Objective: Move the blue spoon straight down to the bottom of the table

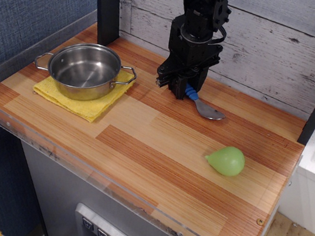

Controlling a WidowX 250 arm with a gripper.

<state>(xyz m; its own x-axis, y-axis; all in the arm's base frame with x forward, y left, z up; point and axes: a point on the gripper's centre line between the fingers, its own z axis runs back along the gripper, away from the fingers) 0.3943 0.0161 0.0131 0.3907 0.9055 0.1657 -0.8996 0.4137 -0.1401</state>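
The blue spoon (pixel 202 104) lies at the back middle of the wooden table (pixel 158 154). Its metal bowl points right, and most of its blue handle is hidden behind the gripper. My black gripper (pixel 175 88) stands upright over the handle end with its fingers down at the table surface, closed around the handle. Only a short blue stub shows to the right of the fingers.
A steel pot (pixel 85 70) sits on a yellow cloth (pixel 83 100) at the left. A green pear-shaped object (pixel 226 160) lies at the right. A clear acrylic rim (pixel 105 188) runs along the front edge. A white plank wall stands behind.
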